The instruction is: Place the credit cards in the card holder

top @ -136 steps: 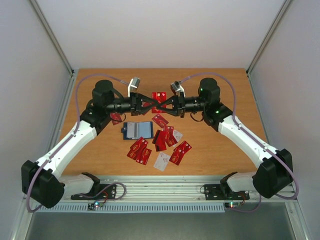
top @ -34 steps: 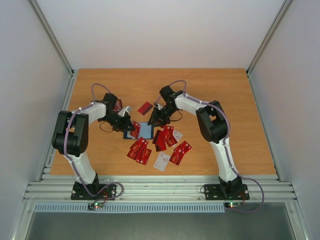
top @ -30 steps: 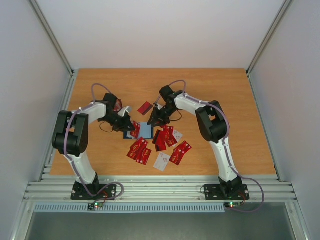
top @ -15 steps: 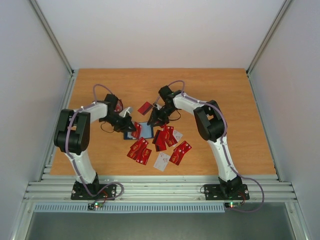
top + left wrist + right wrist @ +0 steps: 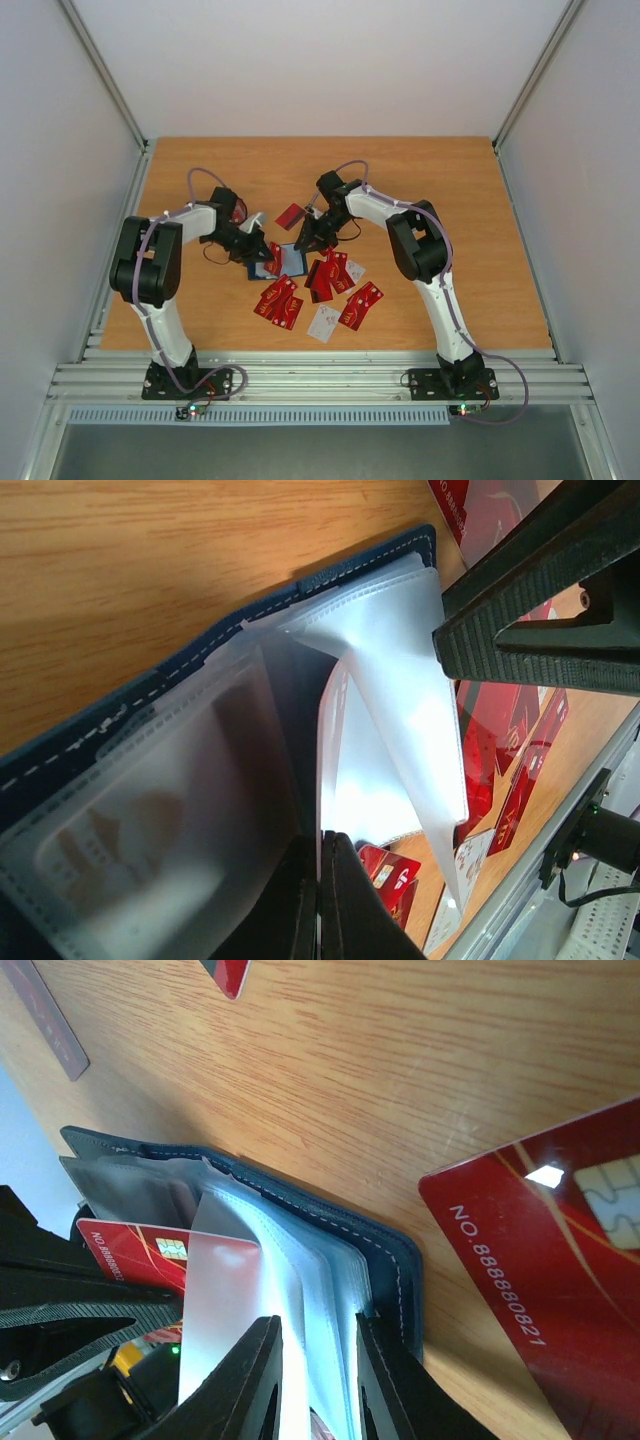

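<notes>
Your left pincer (image 5: 320, 845) clamps a red card at one card holder (image 5: 170, 770) sleeve (image 5: 390, 710); right pincer (image 5: 318, 1335) stands apart astride others — wooden bench (image 5: 450, 200), pale walls (image 5: 320, 60) around.

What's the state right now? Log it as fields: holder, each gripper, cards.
card holder: lies open on the table, clear sleeves fanned up
left gripper: shut, pinching one red card
right gripper: jaws either side of several sleeves; grip unclear
stored: none yet; one red chip card still held at the sleeves
loose cards: red and white, scattered on the near side of the holder
stray: two red cards beyond the holder
</notes>
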`<state>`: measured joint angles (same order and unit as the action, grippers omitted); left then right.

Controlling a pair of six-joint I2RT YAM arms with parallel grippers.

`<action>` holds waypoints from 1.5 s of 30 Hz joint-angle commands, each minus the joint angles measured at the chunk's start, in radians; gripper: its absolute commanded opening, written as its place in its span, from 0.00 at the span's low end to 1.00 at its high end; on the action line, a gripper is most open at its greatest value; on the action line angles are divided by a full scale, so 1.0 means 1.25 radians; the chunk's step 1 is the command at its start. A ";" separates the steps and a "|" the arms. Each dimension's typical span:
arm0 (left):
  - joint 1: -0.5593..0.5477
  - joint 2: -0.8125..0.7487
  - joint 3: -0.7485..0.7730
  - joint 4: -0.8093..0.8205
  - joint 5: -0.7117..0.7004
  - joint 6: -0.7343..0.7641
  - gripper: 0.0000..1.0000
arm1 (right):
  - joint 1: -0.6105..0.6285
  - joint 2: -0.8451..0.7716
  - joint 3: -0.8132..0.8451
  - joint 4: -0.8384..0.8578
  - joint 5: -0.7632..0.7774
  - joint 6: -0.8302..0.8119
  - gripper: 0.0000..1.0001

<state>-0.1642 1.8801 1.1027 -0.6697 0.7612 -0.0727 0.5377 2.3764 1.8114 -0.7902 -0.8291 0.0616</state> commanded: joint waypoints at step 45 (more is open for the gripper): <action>-0.001 0.087 0.010 0.057 0.115 -0.245 0.11 | 0.005 -0.060 -0.094 0.036 0.005 -0.027 0.24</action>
<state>-0.1627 1.9667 1.0943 -0.5583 0.9352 -0.4179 0.5350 2.3306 1.7092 -0.6998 -0.8562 0.0494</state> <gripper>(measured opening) 0.091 0.237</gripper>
